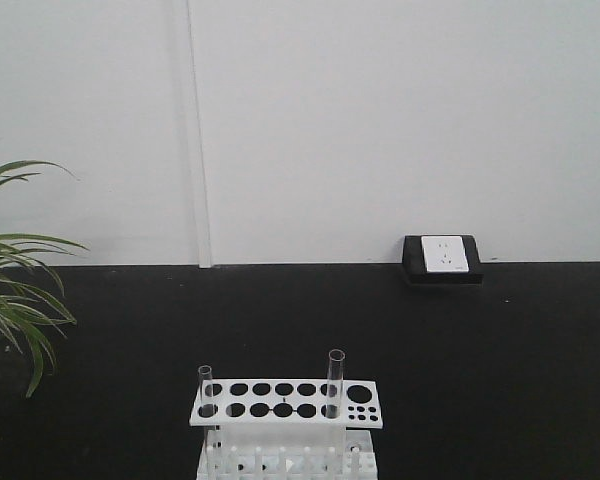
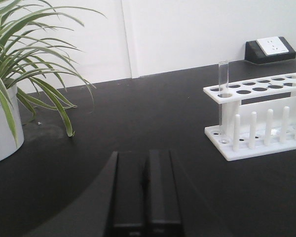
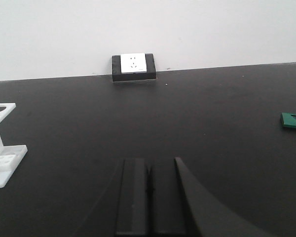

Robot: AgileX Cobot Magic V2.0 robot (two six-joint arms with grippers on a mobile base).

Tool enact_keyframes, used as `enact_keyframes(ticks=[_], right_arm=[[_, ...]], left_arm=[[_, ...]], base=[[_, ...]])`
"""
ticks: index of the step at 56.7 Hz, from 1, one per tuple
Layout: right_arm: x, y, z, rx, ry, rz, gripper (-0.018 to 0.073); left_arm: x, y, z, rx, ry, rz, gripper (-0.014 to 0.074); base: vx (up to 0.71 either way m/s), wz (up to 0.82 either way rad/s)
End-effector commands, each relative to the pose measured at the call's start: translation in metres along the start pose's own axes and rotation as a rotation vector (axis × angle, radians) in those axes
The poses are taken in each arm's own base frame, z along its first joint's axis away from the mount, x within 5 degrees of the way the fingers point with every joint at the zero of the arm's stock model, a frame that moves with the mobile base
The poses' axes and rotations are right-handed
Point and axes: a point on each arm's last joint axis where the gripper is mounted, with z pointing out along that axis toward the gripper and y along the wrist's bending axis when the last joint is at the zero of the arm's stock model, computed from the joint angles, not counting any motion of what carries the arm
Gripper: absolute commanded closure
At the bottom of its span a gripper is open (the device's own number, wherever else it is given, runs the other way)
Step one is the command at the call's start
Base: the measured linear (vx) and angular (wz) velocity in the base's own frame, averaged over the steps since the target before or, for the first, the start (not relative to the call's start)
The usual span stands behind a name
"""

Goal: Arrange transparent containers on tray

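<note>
Standing upright in the white rack [image 1: 270,421], the slimmer test tube [image 2: 223,94] lies ahead and rightward of the left end effector [image 2: 145,163], likely the nearer arm; the wider test tube [image 1: 335,390] stands further along. That and the right end effector [image 3: 149,168] are pressed together, empty. No tray shows.

Black table [image 1: 480,380] — bearing a white rack [image 1: 285,400] at the near edge, a potted plant [image 2: 2,128] at left, a socket box [image 1: 442,258] by the wall — and a flat green piece [image 3: 293,121] at right.
</note>
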Motion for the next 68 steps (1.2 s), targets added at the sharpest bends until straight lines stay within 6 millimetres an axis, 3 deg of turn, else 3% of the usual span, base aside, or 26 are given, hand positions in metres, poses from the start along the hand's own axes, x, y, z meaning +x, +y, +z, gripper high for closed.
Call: enact_keyframes(ticks=[1, 58, 68], right_arm=[[-0.0053, -0.0007, -0.0003, 0.009, -0.082, -0.009, 0.0571], [-0.0053, -0.0007, -0.0003, 0.008, -0.082, -0.007, 0.0571], [-0.0151, -0.0012, -0.0016, 0.009, -0.192, 0.052, 0.0571]], left_arm=[[0.0042, 0.0009, 0.0004, -0.011, -0.067, -0.004, 0.0597], [0.0036, 0.0010, 0.0004, -0.012, -0.073, -0.004, 0.0597], [0.0022, 0.0011, 0.0002, -0.014, -0.090, -0.004, 0.0597]], base=[[0.00, 0.00], [0.00, 0.00], [0.00, 0.00]])
